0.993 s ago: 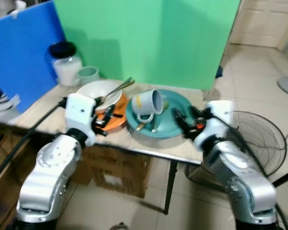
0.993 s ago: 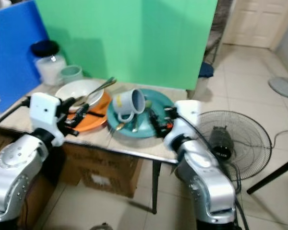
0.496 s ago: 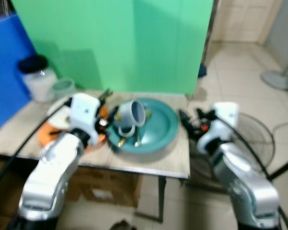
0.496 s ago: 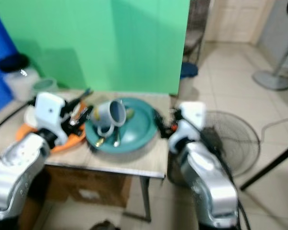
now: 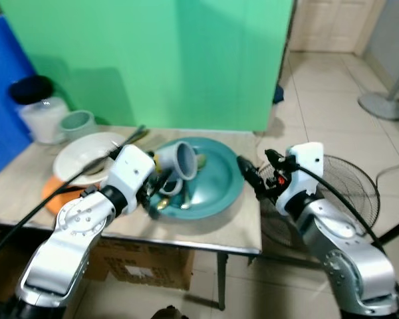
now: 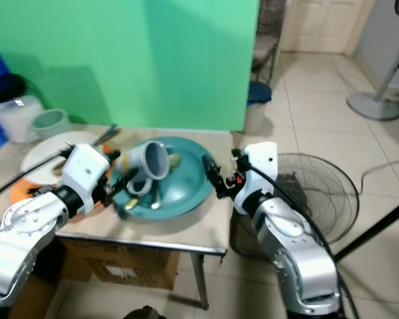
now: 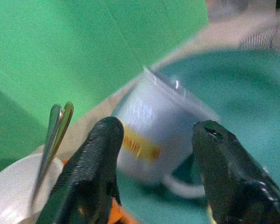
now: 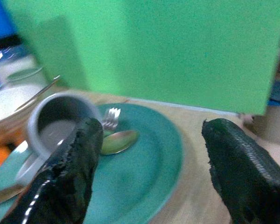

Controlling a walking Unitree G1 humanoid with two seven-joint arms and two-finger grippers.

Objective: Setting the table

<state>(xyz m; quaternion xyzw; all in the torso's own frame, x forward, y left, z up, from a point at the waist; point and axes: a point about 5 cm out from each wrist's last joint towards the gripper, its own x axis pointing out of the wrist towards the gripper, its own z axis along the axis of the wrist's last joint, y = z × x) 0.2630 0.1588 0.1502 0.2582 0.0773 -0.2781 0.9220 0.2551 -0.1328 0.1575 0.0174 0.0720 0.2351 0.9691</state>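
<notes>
A grey-blue mug (image 5: 178, 161) with a yellow band lies tipped on its side on a teal plate (image 5: 216, 183) at the centre of the frame, its mouth turned toward the right and its handle down against the plate. The left gripper (image 5: 161, 184) sits at the plate's left edge just beside the mug, its two black fingers (image 7: 97, 154) released and spread either side of the mug without touching it. The right gripper (image 5: 251, 178) hangs at the plate's right rim, near the right edge of the table (image 5: 243, 226), its fingers (image 8: 74, 168) also spread wide and grasping nothing. On the plate by the mug lie a spoon (image 8: 117, 142) and a fork (image 8: 110, 116), with more cutlery under the mug's handle, too blurred to sort out. To the left of the plate a white bowl (image 5: 86, 157) rests on an orange plate (image 5: 56, 193), with cutlery handles (image 7: 53, 140) leaning out of the bowl. In the upper left of the frame stand a jar with a black lid (image 5: 36, 109) and a small pale green cup (image 5: 76, 124) beside it. A green screen (image 5: 159, 60) rises behind the table, a floor fan (image 5: 339, 193) lies on the tiles at the right, and a cardboard box (image 5: 146, 266) sits under the table.
</notes>
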